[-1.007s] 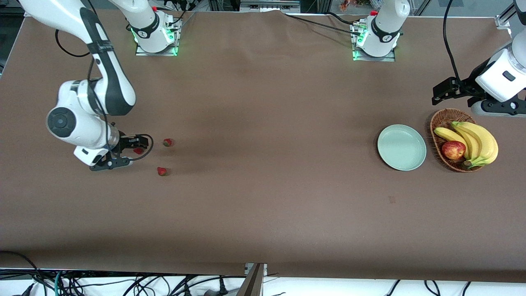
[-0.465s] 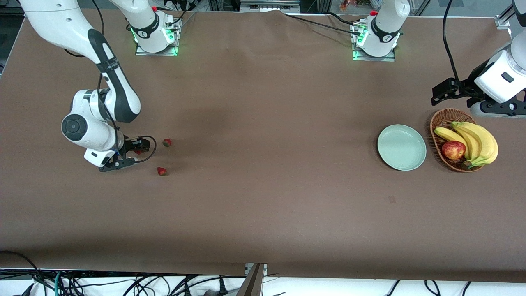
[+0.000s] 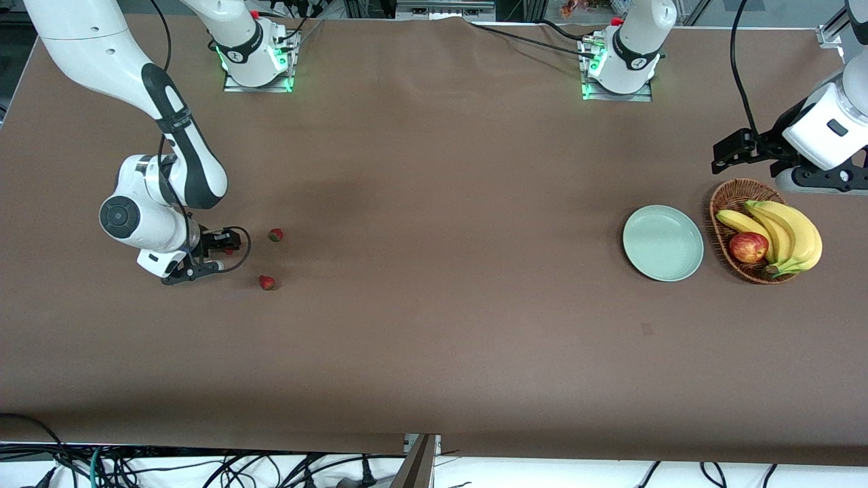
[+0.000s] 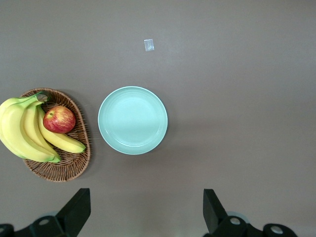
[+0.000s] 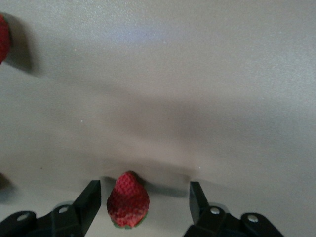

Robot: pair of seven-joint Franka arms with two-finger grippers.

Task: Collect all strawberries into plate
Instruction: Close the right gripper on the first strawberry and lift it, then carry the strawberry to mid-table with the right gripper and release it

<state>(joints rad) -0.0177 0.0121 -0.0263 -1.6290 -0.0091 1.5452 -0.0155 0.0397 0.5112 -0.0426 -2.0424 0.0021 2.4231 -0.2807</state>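
Three small red strawberries lie on the brown table near the right arm's end. One strawberry (image 5: pixel 128 200) sits between the fingers of my right gripper (image 5: pixel 144 193), which is down at the table and open, with a gap at each side of the berry. The front view shows only a red speck of this strawberry (image 3: pixel 229 251) inside the right gripper (image 3: pixel 218 253). A second strawberry (image 3: pixel 274 234) and a third strawberry (image 3: pixel 267 282) lie free beside it. The mint-green plate (image 3: pixel 662 242) (image 4: pixel 132 120) is bare, near the left arm's end. My left gripper (image 3: pixel 729 152) (image 4: pixel 146 203) waits open in the air above the table beside the basket.
A wicker basket (image 3: pixel 727 195) (image 4: pixel 79 153) with bananas (image 3: pixel 790 234) and a red apple (image 3: pixel 748 247) stands beside the plate. A small patch of tape (image 3: pixel 647 329) lies on the table nearer to the camera than the plate.
The right arm's wrist has shifted toward the strawberries and the gripper has settled around one, its fingers drawn a little closer. The left arm has not moved.
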